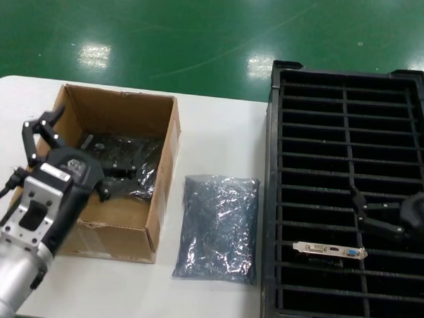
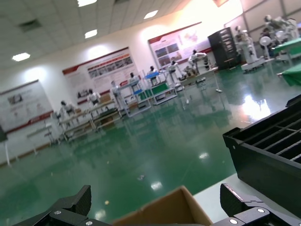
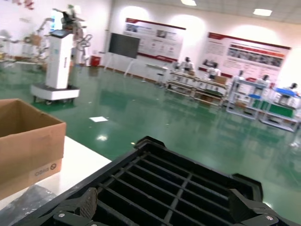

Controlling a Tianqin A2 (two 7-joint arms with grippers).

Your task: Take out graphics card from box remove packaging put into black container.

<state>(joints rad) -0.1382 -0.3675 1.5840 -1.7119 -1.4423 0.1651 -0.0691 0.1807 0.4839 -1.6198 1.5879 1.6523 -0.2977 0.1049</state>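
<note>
Head view alone shows graphics card [image 1: 330,250] slotted in black container [image 1: 280,204] — both claws, left gripper [image 1: 75,149], right gripper [image 1: 361,211], released.

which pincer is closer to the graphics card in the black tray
Right. The right pincer hovers open just above the graphics card slotted in the black container; the left pincer is far off, open over the box.

White table [image 1: 220,131] stands on green floor [image 1: 203,32].

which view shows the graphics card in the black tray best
The head view: the graphics card stands in a slot of the black tray, its silver bracket and blue port visible. Both wrist views show only the tray's dividers or wall, not the card.
</note>
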